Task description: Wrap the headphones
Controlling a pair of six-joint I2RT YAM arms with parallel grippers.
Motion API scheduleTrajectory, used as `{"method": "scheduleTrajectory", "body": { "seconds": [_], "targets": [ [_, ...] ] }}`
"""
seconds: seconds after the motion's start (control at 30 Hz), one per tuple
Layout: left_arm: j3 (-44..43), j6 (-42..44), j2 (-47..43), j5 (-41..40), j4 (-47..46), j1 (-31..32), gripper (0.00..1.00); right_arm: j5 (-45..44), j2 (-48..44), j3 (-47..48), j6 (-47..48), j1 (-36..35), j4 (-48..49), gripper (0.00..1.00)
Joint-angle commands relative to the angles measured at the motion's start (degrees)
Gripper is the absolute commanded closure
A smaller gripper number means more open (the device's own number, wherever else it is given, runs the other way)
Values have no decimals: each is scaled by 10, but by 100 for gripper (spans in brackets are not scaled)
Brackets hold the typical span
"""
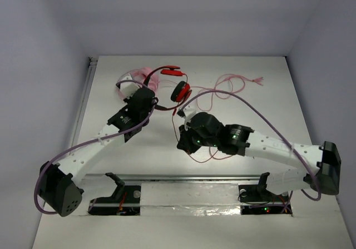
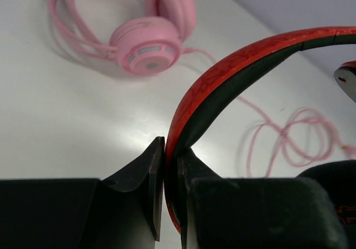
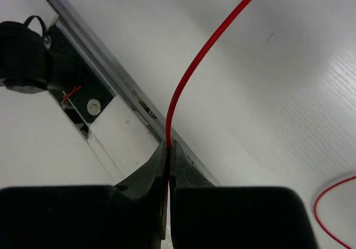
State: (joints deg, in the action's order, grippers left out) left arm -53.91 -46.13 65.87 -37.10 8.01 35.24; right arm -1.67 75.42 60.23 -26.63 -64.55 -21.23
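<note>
Left gripper (image 2: 170, 154) clamped on headband (image 2: 233, 65) of headphones (image 1: 181, 90), likely anchoring them. Right gripper (image 3: 169, 149) pinched on red cable (image 3: 196, 65), nearer, likely to lead it round for wrapping.

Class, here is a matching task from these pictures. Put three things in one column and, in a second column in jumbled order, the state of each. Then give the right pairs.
Column one
1. left hand
2. right hand
3. pink headphones

Column two
A. lying on the table, gripped by neither hand
B. shut on the thin red cable
C. shut on the red-and-black headband

Right pairs: 1-C, 2-B, 3-A
</note>
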Motion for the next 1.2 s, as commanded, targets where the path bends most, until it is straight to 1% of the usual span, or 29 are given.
{"method": "scheduleTrajectory", "body": {
  "seconds": [0.0, 0.07, 0.1, 0.2, 0.23, 0.33, 0.37, 0.43, 0.53, 0.7, 0.77, 0.9, 1.0, 1.17],
  "targets": [
    [8, 27, 9, -56, 61, 25, 100, -19, -26, 68, 42, -3, -139, 100],
    [9, 35, 29, -64, 81, 56, 100, -10, -16, 110, 61, -3, -169, 100],
    [9, 36, 36, -61, 108, 72, 100, -10, -11, 123, 66, -3, -192, 100],
    [12, 51, 50, -44, 133, 90, 100, -49, -5, 162, 83, -3, -215, 100],
    [14, 73, 49, -34, 133, 96, 100, -58, -4, 168, 88, -3, -215, 100],
    [29, 99, 38, 22, 130, 103, 100, -108, 3, 193, 99, -3, -209, 100],
    [41, 113, 26, 52, 127, 103, 100, -123, 9, 199, 106, -3, -210, 100],
    [52, 131, 10, 90, 107, 103, 100, -161, 24, 210, 118, -3, -205, 100],
    [72, 164, -23, 160, 81, 103, 100, -186, 43, 218, 131, -3, -197, 100],
    [60, 217, -49, 238, 102, 103, 100, -235, 43, 213, 142, 23, -165, 100],
    [55, 234, -55, 272, 104, 103, 100, -254, 41, 214, 145, 23, -156, 100],
    [51, 269, -60, 308, 111, 103, 100, -313, 37, 213, 152, 23, -138, 100],
    [43, 285, -55, 305, 126, 103, 100, -329, 16, 205, 170, 29, -113, 100],
    [36, 313, -67, 357, 112, 103, 100, -345, 17, 185, 191, 35, -101, 100]
  ]
}}
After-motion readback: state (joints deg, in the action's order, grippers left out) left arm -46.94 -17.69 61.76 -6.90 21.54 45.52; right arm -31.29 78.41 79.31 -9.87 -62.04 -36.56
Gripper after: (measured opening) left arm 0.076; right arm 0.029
